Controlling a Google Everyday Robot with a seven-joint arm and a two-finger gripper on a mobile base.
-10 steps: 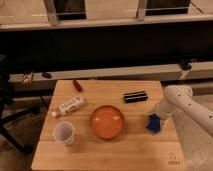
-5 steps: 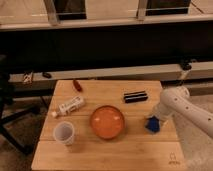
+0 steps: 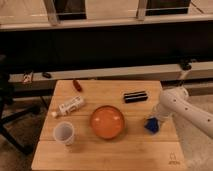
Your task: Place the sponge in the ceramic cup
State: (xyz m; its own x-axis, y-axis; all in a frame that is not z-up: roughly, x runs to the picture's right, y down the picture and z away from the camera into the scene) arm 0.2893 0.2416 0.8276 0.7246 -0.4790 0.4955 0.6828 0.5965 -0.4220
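Observation:
The blue sponge lies on the wooden table to the right of the orange bowl. My gripper comes down on it from the white arm at the right edge, and it looks shut on the sponge, which still rests on the tabletop. The white ceramic cup stands upright near the table's front left, far from the gripper, with the bowl between them.
An orange bowl sits mid-table. A black rectangular bar lies behind it to the right. A white tube-like bottle and a small red item lie at the back left. A dark ledge runs behind the table.
The arm has stayed low at the sponge and the gripper has gone from open to shut around it. The sponge has barely moved.

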